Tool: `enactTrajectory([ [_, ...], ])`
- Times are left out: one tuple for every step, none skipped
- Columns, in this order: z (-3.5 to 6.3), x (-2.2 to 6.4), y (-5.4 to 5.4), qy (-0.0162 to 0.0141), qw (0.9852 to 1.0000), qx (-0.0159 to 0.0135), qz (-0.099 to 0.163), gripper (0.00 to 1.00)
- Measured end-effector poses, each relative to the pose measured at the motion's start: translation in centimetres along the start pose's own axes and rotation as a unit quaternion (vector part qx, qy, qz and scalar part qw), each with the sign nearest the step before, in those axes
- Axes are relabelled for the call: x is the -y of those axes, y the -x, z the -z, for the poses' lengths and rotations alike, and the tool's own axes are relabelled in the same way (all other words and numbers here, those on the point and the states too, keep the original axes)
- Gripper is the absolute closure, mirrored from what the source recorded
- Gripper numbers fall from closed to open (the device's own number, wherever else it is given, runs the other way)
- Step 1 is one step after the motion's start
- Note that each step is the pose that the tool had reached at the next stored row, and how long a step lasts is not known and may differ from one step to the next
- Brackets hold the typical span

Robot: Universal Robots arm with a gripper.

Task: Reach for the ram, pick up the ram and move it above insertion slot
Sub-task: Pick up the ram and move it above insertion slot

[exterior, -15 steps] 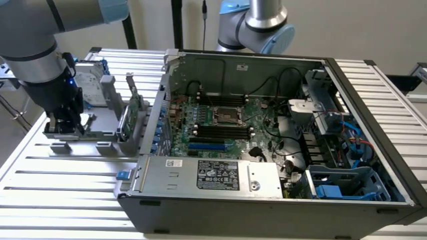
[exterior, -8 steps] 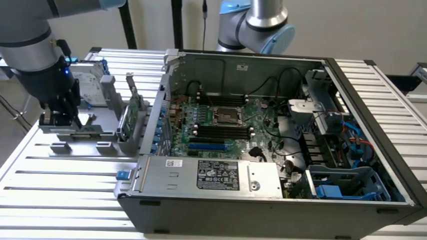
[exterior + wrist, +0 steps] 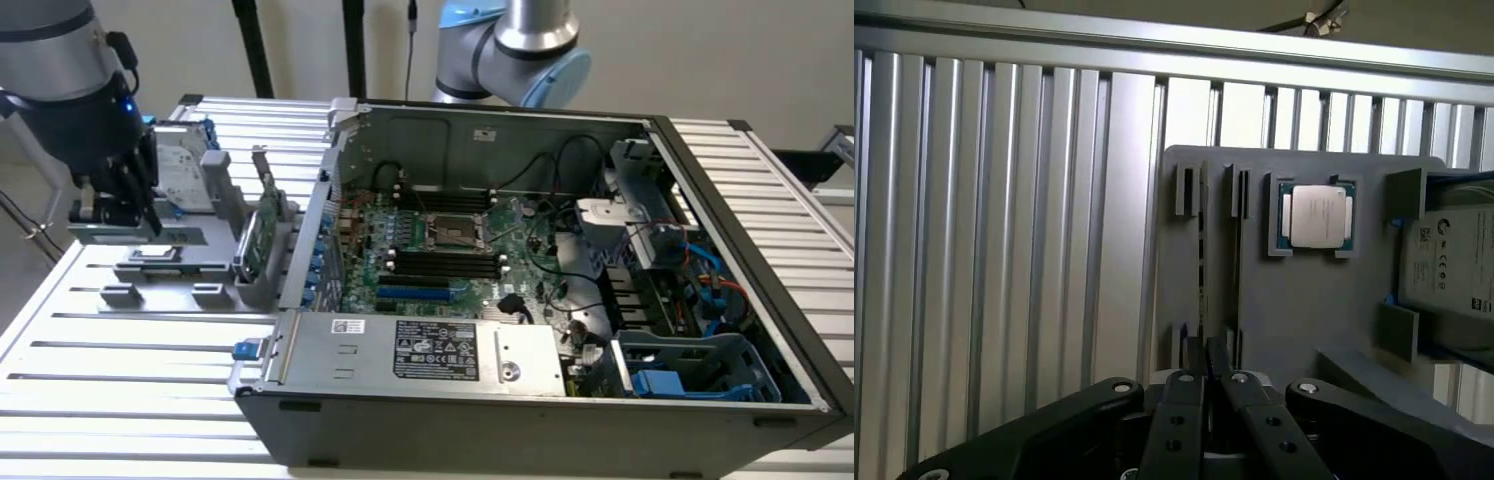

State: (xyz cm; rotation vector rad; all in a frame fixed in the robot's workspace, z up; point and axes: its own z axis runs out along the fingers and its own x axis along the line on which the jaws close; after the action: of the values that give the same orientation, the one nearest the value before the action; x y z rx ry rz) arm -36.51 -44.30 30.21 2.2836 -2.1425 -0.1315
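Exterior view's left: gripper, jaws drawn narrow onto the ram, which stands edge-on as a thin dark strip in a slot of the grey holder on the slatted table. Same holder, further right: processor, hard drive, upright green expansion card. Exterior view's right: open computer case, motherboard exposed, well apart from the ram.
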Motion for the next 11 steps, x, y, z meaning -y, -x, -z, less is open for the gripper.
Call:
enactTrajectory([
  [0.45, 0.18, 0.0, 0.0, 1.0, 0.0001, 0.0, 0.87],
  [0.92, 0.37, 0.0, 0.0003, 1.0, 0.0001, 0.0, 0.87],
  [1.39, 0.59, 0.0, 0.0004, 1.0, 0.0001, 0.0, 0.87],
  [1.87, 0.84, 0.0, 0.0006, 1.0, 0.0001, 0.0, 0.87],
  [2.33, 1.08, 0.0, 0.0008, 1.0, 0.0001, 0.0, 0.87],
  [2.8, 1.36, 0.1, 0.0008, 1.0, 0.0002, 0.0, 0.87],
  [3.3, 1.69, 0.1, 0.0009, 1.0, 0.0003, 0.0, 0.87],
  [3.77, 2.08, 0.1, 0.001, 1.0, 0.0004, 0.0, 0.87],
  [4.25, 2.5, 0.1, 0.0011, 1.0, 0.0008, 0.0, 0.87],
  [4.75, 2.93, 0.1, 0.0012, 1.0, 0.0014, 0.0, 0.87],
  [5.23, 3.35, 0.0, 0.0014, 1.0, 0.0019, 0.0, 0.87],
])
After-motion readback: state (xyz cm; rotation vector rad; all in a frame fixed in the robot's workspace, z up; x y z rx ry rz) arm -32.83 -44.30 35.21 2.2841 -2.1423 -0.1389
